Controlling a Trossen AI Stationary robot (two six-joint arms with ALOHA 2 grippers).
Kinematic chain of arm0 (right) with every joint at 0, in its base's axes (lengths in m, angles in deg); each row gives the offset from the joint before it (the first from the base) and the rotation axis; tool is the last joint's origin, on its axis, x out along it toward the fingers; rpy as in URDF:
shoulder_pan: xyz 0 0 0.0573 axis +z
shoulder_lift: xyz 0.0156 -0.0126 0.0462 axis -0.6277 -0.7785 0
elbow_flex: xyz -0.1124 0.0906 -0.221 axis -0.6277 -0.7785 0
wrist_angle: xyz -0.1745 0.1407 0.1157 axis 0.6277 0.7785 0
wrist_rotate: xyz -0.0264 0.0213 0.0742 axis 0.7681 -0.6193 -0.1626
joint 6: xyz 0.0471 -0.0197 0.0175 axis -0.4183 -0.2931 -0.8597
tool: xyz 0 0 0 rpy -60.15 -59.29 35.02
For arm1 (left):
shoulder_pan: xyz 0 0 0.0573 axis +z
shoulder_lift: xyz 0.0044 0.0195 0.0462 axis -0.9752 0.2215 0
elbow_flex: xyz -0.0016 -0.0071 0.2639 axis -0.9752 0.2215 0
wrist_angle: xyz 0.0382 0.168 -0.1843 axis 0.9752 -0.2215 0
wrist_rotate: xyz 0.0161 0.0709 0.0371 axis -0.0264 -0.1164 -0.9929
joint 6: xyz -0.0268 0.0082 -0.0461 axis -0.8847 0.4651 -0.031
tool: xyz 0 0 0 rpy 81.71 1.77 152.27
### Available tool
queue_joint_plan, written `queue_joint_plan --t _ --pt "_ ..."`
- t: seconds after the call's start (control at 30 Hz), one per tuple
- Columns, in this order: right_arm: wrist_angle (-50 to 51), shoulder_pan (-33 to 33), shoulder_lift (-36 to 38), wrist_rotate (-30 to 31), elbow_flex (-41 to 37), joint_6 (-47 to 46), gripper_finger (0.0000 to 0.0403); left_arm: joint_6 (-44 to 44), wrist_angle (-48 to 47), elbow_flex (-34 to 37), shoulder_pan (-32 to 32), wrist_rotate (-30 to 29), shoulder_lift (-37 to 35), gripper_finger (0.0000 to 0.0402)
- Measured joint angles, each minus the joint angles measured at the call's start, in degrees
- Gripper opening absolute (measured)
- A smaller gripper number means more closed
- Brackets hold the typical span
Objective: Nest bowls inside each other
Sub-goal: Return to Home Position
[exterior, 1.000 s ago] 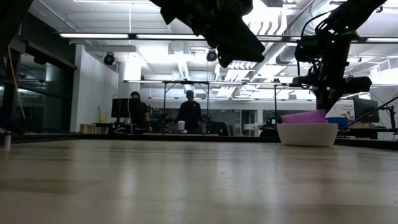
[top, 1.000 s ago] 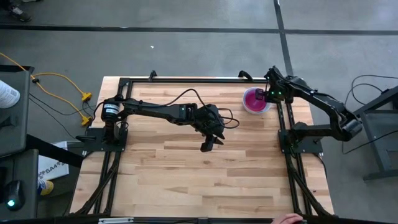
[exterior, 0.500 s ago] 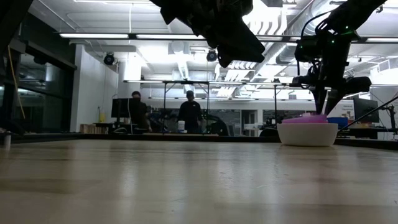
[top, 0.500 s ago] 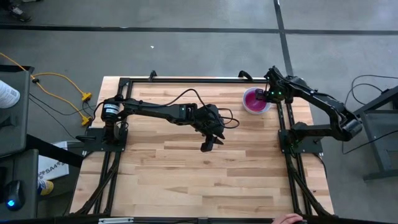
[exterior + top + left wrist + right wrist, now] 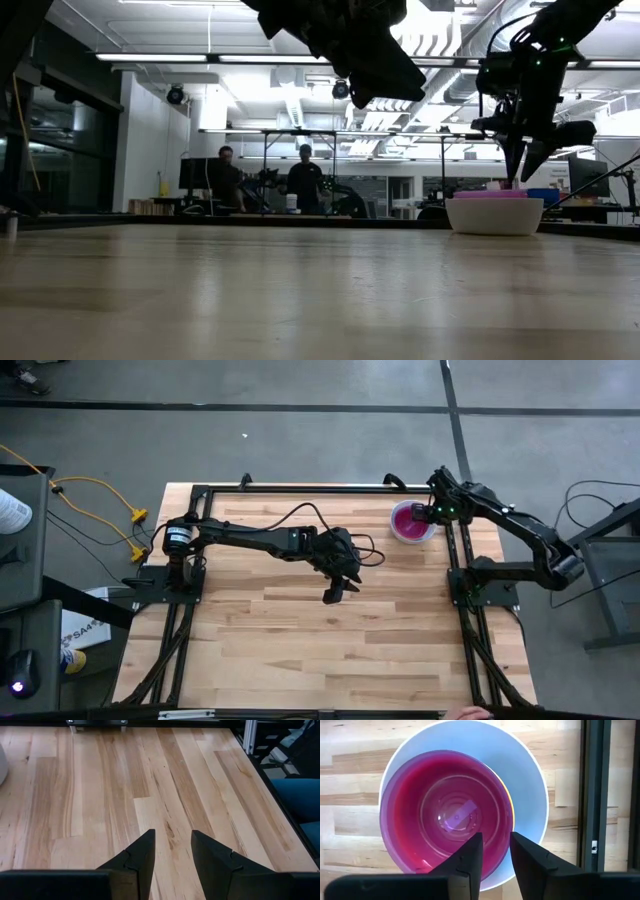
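A purple-magenta bowl (image 5: 450, 815) sits nested in a white bowl (image 5: 530, 785) at the table's far right, with a thin yellow rim (image 5: 510, 802) showing between them. In the low view the magenta rim (image 5: 491, 194) lies level just above the white bowl (image 5: 494, 214). My right gripper (image 5: 496, 851) hovers open and pointing down over the stack's right side (image 5: 432, 512), one finger over the magenta bowl's inside and one beyond its rim. My left gripper (image 5: 172, 837) hangs open above the middle of the table (image 5: 335, 592), with nothing between its fingers.
A black frame rail (image 5: 592, 795) runs close beside the stack on its right, and more rails (image 5: 300, 488) line the table's far and side edges. Bare wood (image 5: 320, 650) spreads over the middle and near part. People (image 5: 305, 185) stand in the room behind.
My right gripper has opened and let go of the purple-magenta bowl. The bowl stood tilted with one side raised above the white bowl; it has dropped and now lies level inside the stack.
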Motion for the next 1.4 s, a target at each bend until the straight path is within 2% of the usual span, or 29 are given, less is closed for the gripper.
queue_joint_plan --t 0.27,0.67,0.8,1.07,1.23,1.4 --pt "0.5 5.0 3.3 -0.2 0.0 3.1 0.0091 0.0 0.0 0.0 0.0 -0.1 0.0 0.0127" --pt "2.7 18.5 6.4 -0.5 0.0 6.2 0.0091 0.0 0.0 0.0 0.0 -0.1 0.0 0.0127" --pt "4.8 22.5 9.4 -0.3 -0.6 7.4 0.0091 0.0 0.0 0.0 0.0 -0.1 0.0 0.0127" --pt "-7.5 36.2 23.4 -2.8 -10.6 3.0 0.0091 0.0 0.0 0.0 0.0 -0.1 0.0 0.0127" --pt "-17.3 45.3 26.0 -6.5 -14.5 2.7 0.0091 0.0 0.0 0.0 0.0 -0.1 0.0 0.0127" --pt "-25.6 50.0 28.3 -8.0 -19.4 3.0 0.0091 0.0 0.0 0.0 0.0 -0.1 0.0 0.0127"
